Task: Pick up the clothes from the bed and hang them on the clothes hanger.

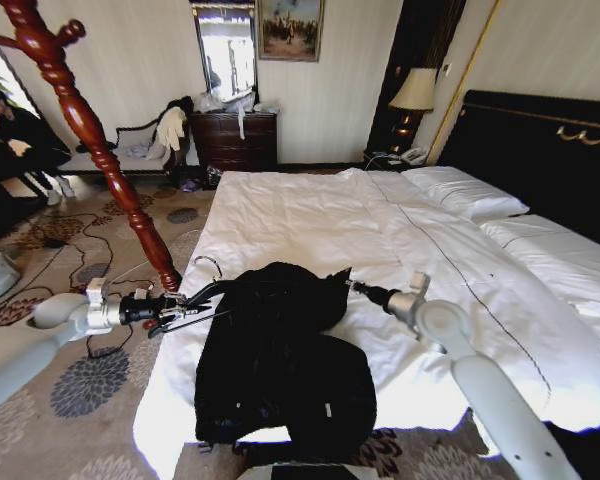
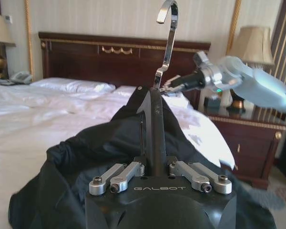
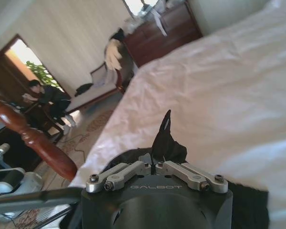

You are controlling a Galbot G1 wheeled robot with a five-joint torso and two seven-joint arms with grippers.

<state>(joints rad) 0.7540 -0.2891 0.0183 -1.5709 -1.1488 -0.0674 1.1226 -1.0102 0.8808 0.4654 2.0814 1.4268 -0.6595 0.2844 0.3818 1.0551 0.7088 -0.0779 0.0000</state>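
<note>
The clothes, a black shiny jacket, lie crumpled on the foot of the bed and hang over its front edge. My left gripper is shut on the black clothes hanger at the jacket's left side, silver hook pointing up. In the left wrist view the left gripper clamps the clothes hanger above the jacket. My right gripper is shut on the jacket's upper right edge. In the right wrist view the right gripper pinches a raised peak of the jacket.
A tall red-brown wooden coat stand rises just left of the bed's corner, close to my left arm. Cables lie on the patterned carpet. A dark dresser stands at the back wall, a lamp beside the black headboard.
</note>
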